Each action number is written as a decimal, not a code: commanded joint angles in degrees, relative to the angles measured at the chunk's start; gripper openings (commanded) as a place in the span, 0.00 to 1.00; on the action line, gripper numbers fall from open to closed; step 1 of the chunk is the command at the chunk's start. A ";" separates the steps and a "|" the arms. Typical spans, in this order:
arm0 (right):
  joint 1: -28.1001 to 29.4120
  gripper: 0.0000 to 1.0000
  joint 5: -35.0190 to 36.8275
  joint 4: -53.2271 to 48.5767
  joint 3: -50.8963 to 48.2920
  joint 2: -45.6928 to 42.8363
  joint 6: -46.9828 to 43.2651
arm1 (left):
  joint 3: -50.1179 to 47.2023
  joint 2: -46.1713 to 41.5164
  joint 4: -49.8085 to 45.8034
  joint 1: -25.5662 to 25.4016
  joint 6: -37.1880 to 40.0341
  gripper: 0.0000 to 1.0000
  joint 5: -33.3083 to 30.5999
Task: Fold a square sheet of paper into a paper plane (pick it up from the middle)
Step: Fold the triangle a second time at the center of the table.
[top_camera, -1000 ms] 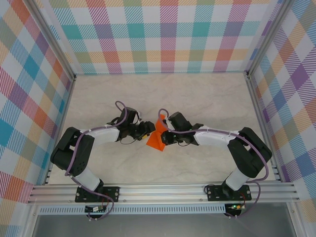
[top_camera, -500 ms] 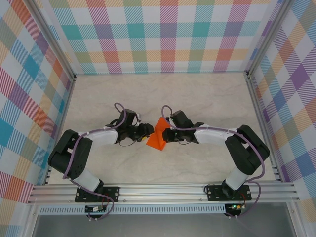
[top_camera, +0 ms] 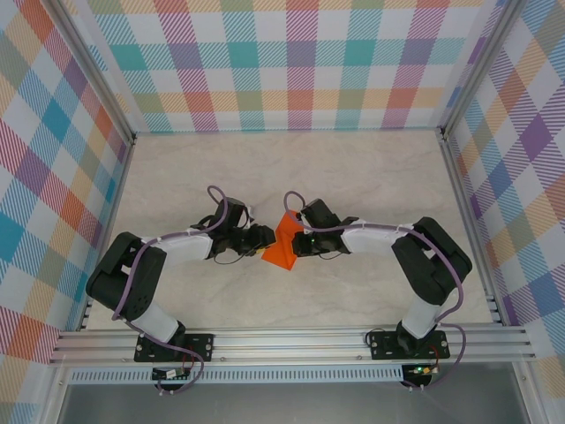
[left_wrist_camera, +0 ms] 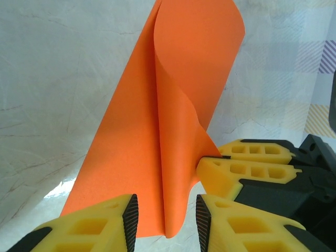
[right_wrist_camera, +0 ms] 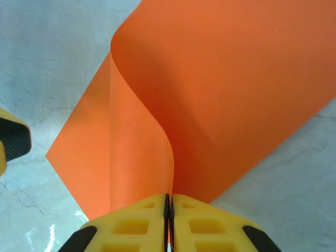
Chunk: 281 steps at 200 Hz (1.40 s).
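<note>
A pale marbled table [top_camera: 353,177] lies inside walls [top_camera: 300,62] of coloured plaid. The sheet [top_camera: 284,249] is at the middle of the table, between the two grippers, which face each other from either side of it. It is curled up off the surface, not flat: one half rises and rolls over in a soft bend, with no sharp crease visible.

Right gripper [right_wrist_camera: 169,206]: fingers [right_wrist_camera: 131,228] pressed together, pinching the sheet's edge between the pads. The paper fans up and away from the fingertips. One lower corner points to the left of them, near the table.

Left gripper [left_wrist_camera: 167,223]: fingers [left_wrist_camera: 89,231] spread, with a gap between the pads. The lower fold of the sheet hangs inside that gap; contact with either pad cannot be confirmed. The right gripper's yellow fingers sit just beyond and to the right of the left fingertips, touching the sheet
</note>
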 commanded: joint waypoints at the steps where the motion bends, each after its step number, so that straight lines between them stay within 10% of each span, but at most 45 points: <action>1: -0.28 0.11 1.25 -1.67 1.98 1.40 -1.83 | -0.62 -0.38 -0.66 -1.22 1.18 0.37 -0.23; 281: -0.43 0.14 2.59 -3.58 4.96 4.64 -3.63 | 0.84 1.50 -0.69 -2.93 1.44 0.34 -0.82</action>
